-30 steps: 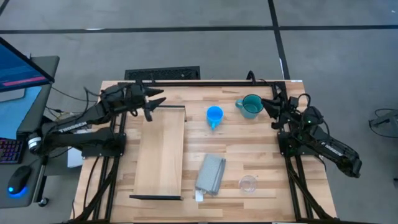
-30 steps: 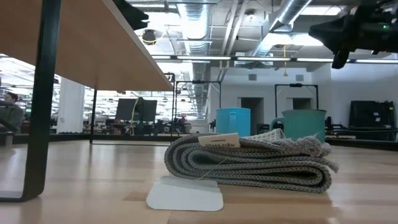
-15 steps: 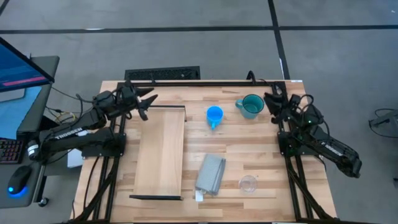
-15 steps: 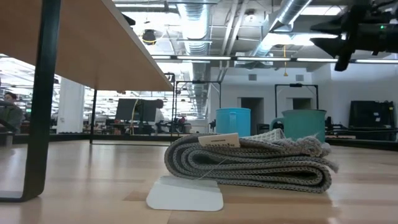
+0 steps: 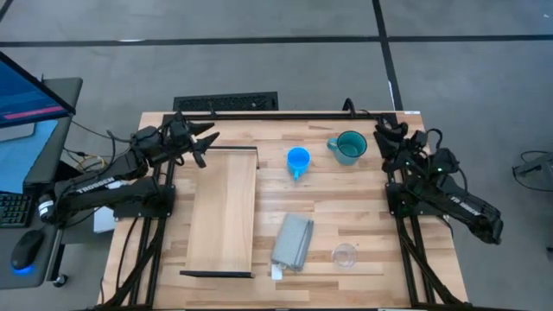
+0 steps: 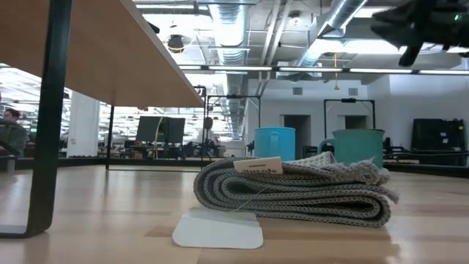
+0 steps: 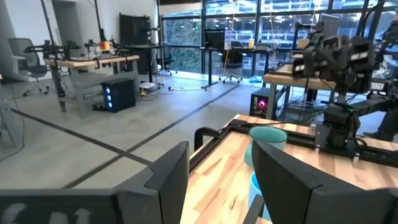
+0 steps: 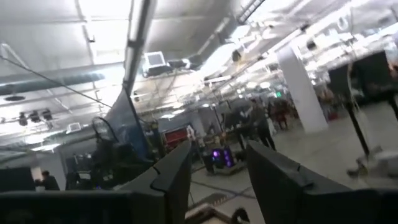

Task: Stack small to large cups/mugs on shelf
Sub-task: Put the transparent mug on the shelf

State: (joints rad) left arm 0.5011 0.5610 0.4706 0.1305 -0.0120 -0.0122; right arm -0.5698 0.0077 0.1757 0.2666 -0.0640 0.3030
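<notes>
Teal mug (image 5: 350, 146), blue mug (image 5: 298, 160), clear cup (image 5: 344, 255), all empty

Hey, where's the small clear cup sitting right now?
In the high view, the clear cup stands on the table's near right part, just right of the folded grey cloth, well apart from the blue mug and teal mug.

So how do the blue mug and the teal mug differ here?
The blue mug looks smaller; the teal mug is wider. The blue mug is bright blue, the teal mug a duller green-blue. The blue mug stands nearer the shelf. Both stand upright on the table, untouched.
</notes>
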